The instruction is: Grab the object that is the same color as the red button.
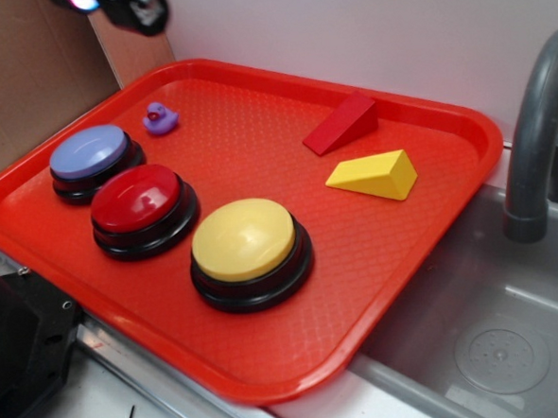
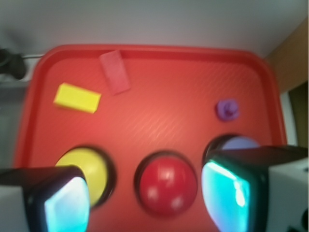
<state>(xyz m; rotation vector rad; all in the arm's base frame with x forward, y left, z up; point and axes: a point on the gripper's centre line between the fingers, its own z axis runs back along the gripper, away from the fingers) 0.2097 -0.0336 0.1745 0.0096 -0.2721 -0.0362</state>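
The red wedge block (image 1: 342, 124) lies at the far right of the red tray (image 1: 271, 380); in the wrist view the block (image 2: 115, 71) is at upper left. The red button (image 1: 136, 199) stands between the purple-blue and yellow buttons; in the wrist view the red button (image 2: 166, 183) sits far below, between my fingers. My gripper (image 2: 147, 203) is open and empty, high above the tray. In the exterior view only a part of the gripper (image 1: 124, 5) shows at the top left edge.
A yellow wedge (image 1: 374, 176) lies next to the red wedge. A yellow button (image 1: 248, 249), a purple-blue button (image 1: 91, 156) and a small purple duck (image 1: 160, 119) are on the tray. A grey faucet (image 1: 536, 146) and sink (image 1: 477, 348) are at the right.
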